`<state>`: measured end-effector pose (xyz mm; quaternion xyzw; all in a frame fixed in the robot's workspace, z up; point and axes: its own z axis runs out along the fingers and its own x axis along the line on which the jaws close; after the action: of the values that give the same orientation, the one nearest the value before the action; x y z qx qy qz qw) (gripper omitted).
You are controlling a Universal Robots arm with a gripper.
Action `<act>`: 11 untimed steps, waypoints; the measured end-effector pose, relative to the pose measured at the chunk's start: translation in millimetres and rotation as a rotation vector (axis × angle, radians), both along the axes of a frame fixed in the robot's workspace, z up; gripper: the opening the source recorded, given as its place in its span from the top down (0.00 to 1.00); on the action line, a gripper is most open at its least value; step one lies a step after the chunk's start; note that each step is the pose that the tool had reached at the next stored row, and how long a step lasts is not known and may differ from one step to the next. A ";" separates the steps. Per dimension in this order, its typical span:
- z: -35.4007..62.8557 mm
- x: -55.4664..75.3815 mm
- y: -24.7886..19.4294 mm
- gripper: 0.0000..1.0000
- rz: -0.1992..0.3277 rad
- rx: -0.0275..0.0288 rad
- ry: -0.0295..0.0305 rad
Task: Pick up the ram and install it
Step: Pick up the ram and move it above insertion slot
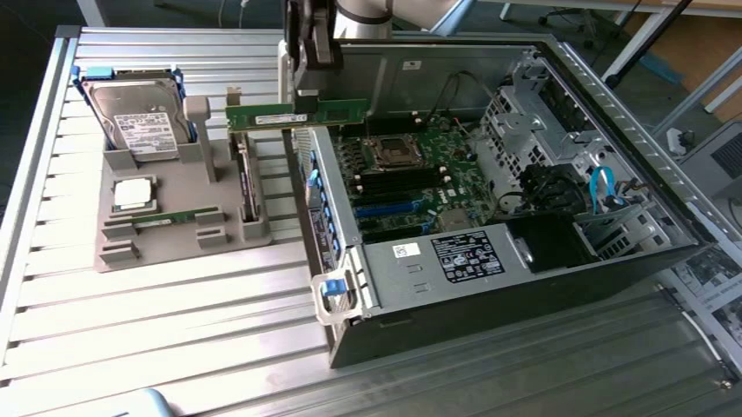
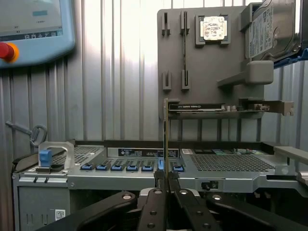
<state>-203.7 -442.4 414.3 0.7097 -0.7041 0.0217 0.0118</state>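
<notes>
Toward the table (image 1: 174,334) edge on the exterior view's left, a grey tray (image 1: 174,245) carries a hard drive (image 1: 142,126). Beside it, the gripper (image 1: 308,112) pinches the ram (image 1: 343,110) between narrow fingers, level above the open computer case (image 1: 464,334) wall.

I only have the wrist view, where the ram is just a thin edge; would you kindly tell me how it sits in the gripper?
Observer: The gripper holds the long green circuit-board ram stick level, pinched near its middle.
Operator: Thanks. Where is it relative to the computer?
Observer: Above the side wall of the open black metal computer case, on the exterior view's left, outside any slot.
Operator: And the board inside?
Observer: The green motherboard shows long black slots beside a square socket.
</notes>
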 end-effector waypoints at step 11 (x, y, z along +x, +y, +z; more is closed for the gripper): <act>0.0 20.1 0.0 0.88 0.000 0.0000 0.0000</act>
<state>-183.7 -442.4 414.3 0.7097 -0.7041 0.0217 0.0119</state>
